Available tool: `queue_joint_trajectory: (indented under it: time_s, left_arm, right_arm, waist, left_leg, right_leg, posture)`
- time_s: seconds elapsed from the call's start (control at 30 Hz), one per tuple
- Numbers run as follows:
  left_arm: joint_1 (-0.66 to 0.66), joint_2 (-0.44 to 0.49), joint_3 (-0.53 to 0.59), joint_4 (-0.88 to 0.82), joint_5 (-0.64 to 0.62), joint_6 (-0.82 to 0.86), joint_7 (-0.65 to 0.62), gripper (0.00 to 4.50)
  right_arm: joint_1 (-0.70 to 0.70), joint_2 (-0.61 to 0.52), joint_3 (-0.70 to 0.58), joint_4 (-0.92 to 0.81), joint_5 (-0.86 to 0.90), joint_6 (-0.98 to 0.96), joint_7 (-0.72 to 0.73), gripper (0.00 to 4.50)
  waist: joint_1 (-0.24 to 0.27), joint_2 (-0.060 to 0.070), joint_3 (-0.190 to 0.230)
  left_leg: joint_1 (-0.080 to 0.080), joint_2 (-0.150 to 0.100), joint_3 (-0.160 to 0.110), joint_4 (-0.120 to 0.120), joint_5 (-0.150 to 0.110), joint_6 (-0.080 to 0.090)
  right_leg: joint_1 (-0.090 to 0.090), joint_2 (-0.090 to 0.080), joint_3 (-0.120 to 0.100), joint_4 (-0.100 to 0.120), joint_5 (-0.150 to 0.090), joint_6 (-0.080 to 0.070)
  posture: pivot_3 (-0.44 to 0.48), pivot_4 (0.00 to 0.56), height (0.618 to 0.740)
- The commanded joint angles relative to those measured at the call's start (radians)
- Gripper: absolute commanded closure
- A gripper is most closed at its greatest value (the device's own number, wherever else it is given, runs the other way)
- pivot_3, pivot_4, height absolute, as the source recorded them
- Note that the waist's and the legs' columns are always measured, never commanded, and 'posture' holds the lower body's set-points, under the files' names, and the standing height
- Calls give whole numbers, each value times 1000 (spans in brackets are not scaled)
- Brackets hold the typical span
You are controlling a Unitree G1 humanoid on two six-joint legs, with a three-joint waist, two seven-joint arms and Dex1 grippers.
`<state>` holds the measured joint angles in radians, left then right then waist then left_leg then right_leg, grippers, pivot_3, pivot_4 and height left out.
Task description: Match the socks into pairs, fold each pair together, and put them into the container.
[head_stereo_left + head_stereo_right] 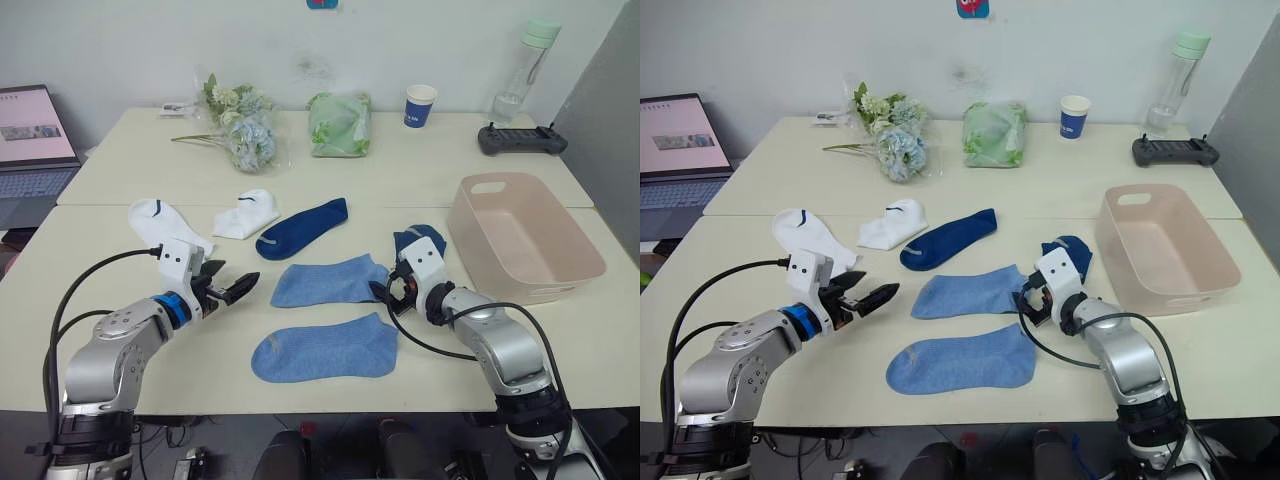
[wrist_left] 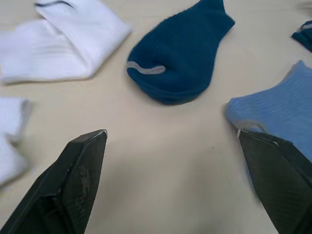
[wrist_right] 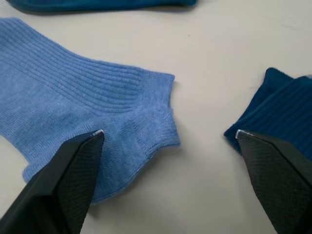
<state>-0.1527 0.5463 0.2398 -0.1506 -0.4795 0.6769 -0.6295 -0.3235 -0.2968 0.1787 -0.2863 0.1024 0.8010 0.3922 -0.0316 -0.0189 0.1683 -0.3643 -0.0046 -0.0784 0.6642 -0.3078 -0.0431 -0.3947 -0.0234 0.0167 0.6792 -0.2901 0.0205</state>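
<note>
Six socks [image 1: 325, 349] spread mid-table, container [image 1: 525, 236] to their right.

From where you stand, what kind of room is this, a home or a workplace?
Probably an office or lab used for testing. Two plain pale tables stand pushed together against a bare white wall, with an open laptop beside them and a black handheld controller near a paper cup.

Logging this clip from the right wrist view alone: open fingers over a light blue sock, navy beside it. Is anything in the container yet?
Observer: No, the pink container is empty, to the robot's right of the right gripper.
Operator: Where is the other light blue sock?
Observer: The second light blue sock lies flat, nearer the robot than the one you see.
Operator: And the left gripper?
Observer: The left gripper is open above bare table, near two white socks.
</note>
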Motion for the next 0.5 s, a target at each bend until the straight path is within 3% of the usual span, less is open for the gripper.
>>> queue_joint_trajectory:
  time_s: [0.03,0.3,0.5]
  left_arm:
    - [6,-11,-40,-56,-30,30,-10,0]
    - [-10,-76,-179,-39,87,-52,58,0]
    - [-6,-118,-206,-48,115,-89,87,0]
  right_arm:
    - [5,5,-18,-44,15,-27,0,46]
    - [0,10,-9,-32,4,-33,-7,46]
    - [3,27,-6,-7,-1,-39,-23,46]
  waist:
    - [0,0,0]
    - [2,0,0]
    - [3,0,0]
  left_leg:
    - [0,0,0,0,0,0]
    - [0,0,0,0,0,0]
    - [0,0,0,0,0,0]
  right_leg:
    - [0,0,0,0,0,0]
    - [0,0,0,1,0,0]
    - [0,0,0,1,0,0]
  posture:
    - [0,150,740]
    - [0,150,740]
    - [0,150,740]
